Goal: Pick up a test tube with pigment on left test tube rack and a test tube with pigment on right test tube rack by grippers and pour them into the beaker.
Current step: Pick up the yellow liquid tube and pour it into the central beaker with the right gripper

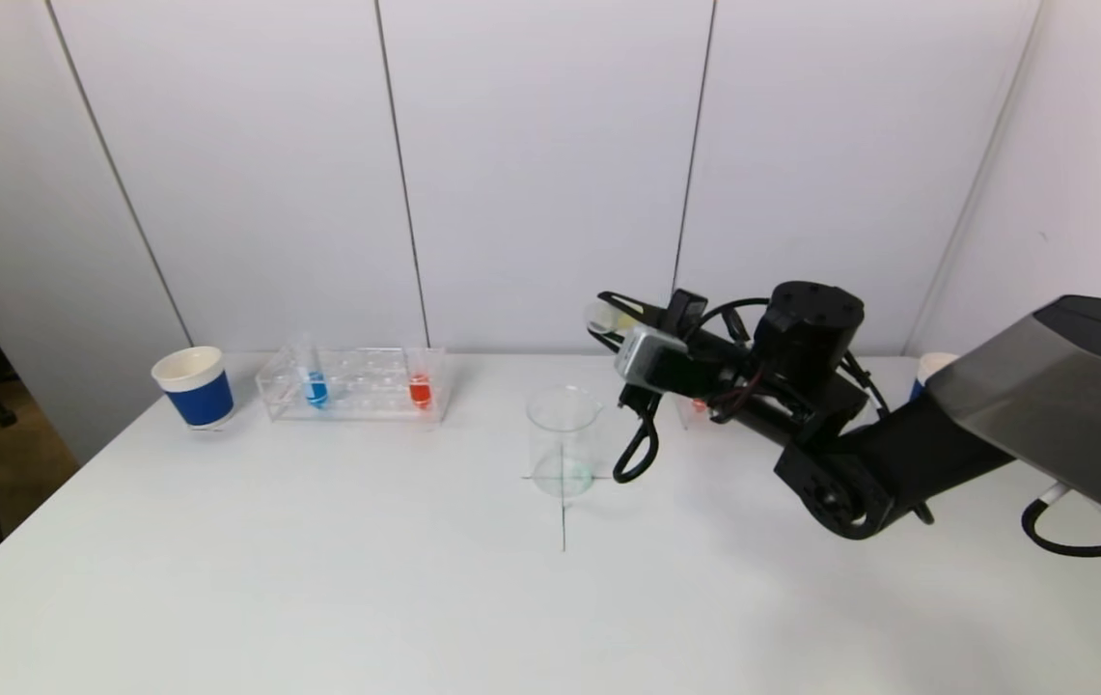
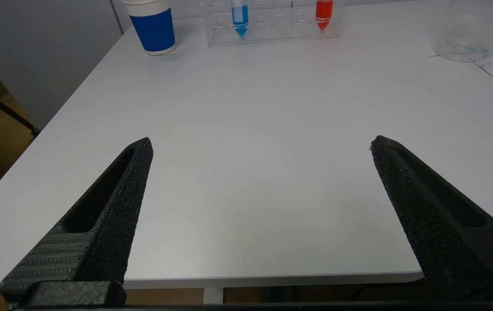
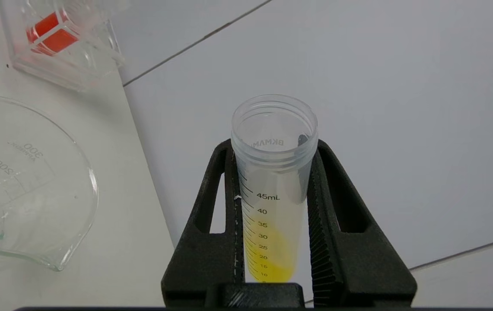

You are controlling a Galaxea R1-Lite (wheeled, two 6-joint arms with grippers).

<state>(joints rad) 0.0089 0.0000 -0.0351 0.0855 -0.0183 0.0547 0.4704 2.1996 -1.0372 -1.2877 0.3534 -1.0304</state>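
My right gripper point(image 1: 623, 319) is shut on a clear test tube point(image 1: 605, 316) holding yellow pigment, up and to the right of the glass beaker point(image 1: 564, 439). In the right wrist view the tube point(image 3: 272, 203) sits between the fingers, open mouth outward, with the yellow liquid pooled at its bottom end. The beaker point(image 3: 26, 181) lies off to one side. The left rack point(image 1: 357, 386) holds a blue tube point(image 1: 316, 386) and a red tube point(image 1: 420, 388). The right rack point(image 3: 60, 43) holds a red tube point(image 3: 49, 32) and is mostly hidden behind the arm in the head view. My left gripper point(image 2: 261, 144) is open over the table's near edge.
A blue-and-white paper cup point(image 1: 195, 386) stands left of the left rack. Another cup point(image 1: 931, 367) peeks out behind my right arm. A thin cross mark point(image 1: 564, 512) runs under the beaker, which holds a faint greenish trace at the bottom.
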